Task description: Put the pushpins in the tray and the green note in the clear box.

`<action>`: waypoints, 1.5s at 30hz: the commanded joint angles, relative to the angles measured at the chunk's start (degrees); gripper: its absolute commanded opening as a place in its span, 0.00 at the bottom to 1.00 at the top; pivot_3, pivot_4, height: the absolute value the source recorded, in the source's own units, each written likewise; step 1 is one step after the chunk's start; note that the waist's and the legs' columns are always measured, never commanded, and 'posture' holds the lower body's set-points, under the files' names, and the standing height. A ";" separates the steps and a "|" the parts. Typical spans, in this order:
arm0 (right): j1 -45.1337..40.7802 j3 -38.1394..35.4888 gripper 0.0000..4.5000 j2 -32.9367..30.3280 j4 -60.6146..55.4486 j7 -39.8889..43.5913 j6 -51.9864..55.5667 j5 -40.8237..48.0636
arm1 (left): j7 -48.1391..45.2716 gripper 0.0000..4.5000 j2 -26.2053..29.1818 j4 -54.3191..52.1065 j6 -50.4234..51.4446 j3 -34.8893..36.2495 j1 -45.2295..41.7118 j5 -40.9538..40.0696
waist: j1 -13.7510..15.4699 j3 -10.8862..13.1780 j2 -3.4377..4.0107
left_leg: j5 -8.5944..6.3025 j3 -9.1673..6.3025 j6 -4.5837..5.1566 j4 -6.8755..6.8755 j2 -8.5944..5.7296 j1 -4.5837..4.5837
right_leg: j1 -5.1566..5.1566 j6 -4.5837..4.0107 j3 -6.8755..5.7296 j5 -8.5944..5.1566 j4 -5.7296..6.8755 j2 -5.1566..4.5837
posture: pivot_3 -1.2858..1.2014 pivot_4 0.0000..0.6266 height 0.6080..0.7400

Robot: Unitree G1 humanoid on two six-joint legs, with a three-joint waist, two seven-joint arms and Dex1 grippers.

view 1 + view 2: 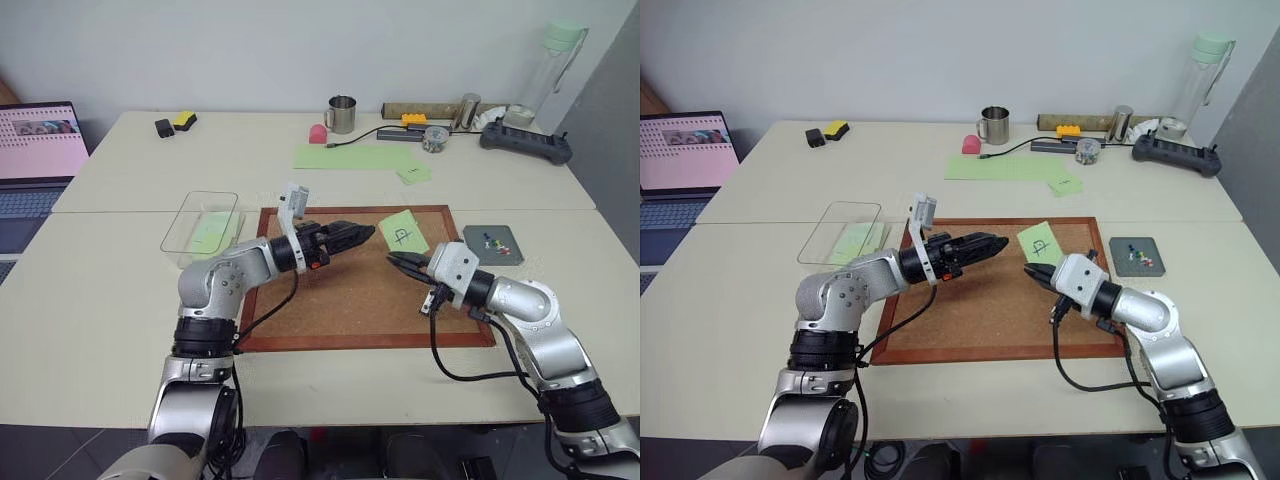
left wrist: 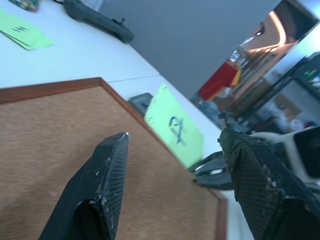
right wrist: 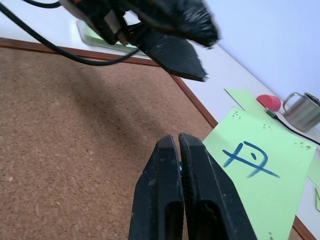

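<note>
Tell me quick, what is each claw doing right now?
Left gripper: jaws open, nothing between them.
Right gripper: jaws shut tight; whether they pinch anything cannot be told.

Only an unreadable scrawl on green note (image 3: 260, 170)

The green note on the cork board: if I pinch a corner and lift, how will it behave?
Likely floppy: the green note is one thin paper sheet. Its far edge already appears to curl off the cork board, so it should weigh almost nothing and may drift or slip from the jaws.
</note>
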 commanded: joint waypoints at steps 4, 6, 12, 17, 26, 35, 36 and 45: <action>-3.01 2.19 0.00 1.20 -5.00 -0.17 -1.61 -0.68 | 0.58 0.68 -1.78 -0.92 1.74 -0.24 -1.30 -2.80 | 0.01 0.00 0.00 | 0.05 0.00 -0.08 0.00 0.00 0.01 | 0.00 0.00 0.00 0.00 0.00 0.00 | 0.52 0.24 1.00; -3.56 2.77 0.00 1.39 -5.64 -0.19 -1.52 -0.87 | 0.67 0.68 -2.09 -0.95 1.30 -0.66 -1.01 -2.42 | 0.01 0.00 0.00 | 0.11 0.00 -0.20 0.00 0.00 0.01 | 0.00 0.00 0.00 0.00 0.00 0.00 | 0.52 0.24 1.00; -4.56 4.26 0.00 2.32 -7.08 -0.24 -1.02 -1.44 | 0.67 0.68 -2.80 -1.27 0.16 -1.26 -0.77 -2.06 | 0.03 0.00 0.00 | 0.12 0.00 -0.21 0.00 0.00 0.01 | 0.00 0.00 0.00 0.00 -0.01 0.00 | 0.52 0.24 1.00; -4.95 4.63 0.00 2.65 -7.26 -0.08 -1.01 -1.79 | 0.75 0.60 -3.26 -0.82 -0.43 -0.36 -1.42 -2.76 | 0.02 0.00 0.00 | 0.12 0.00 -0.21 0.00 0.00 0.01 | 0.00 0.00 0.01 0.00 -0.01 -0.01 | 0.52 0.24 1.00; -5.04 4.38 0.00 2.46 -6.55 -0.02 -1.53 -1.89 | -0.54 0.22 -2.50 -0.98 -0.97 -0.72 -1.42 -2.52 | 0.02 0.00 0.00 | 0.12 0.00 -0.21 0.00 0.00 0.01 | 0.00 0.00 0.01 0.00 -0.01 -0.01 | 0.52 0.24 1.00; -5.07 3.83 0.00 1.94 -6.54 -0.07 -1.55 -1.90 | -1.26 0.00 -2.30 -0.81 -2.88 -1.23 -1.47 -1.41 | 0.02 0.00 0.00 | 0.12 0.00 -0.21 0.00 -0.01 0.01 | 0.00 0.00 0.01 0.00 -0.01 -0.01 | 0.52 0.24 1.00; -5.14 3.77 0.00 1.91 -6.51 -0.07 -1.50 -1.87 | -1.24 0.00 -2.25 -0.65 -3.25 -1.37 -1.55 -1.17 | 0.02 0.00 0.00 | 0.12 0.00 -0.21 0.00 -0.01 0.01 | 0.00 0.00 0.01 0.00 -0.01 -0.01 | 0.52 0.24 1.00; -4.68 0.99 0.00 1.78 -8.86 -1.28 1.61 0.44 | -3.20 0.00 2.02 5.48 -19.99 -9.09 -0.01 13.07 | 0.06 0.00 0.00 | 0.12 0.01 -0.22 -0.02 -0.02 0.02 | 0.00 0.00 0.02 0.00 -0.02 -0.01 | 0.52 0.24 1.00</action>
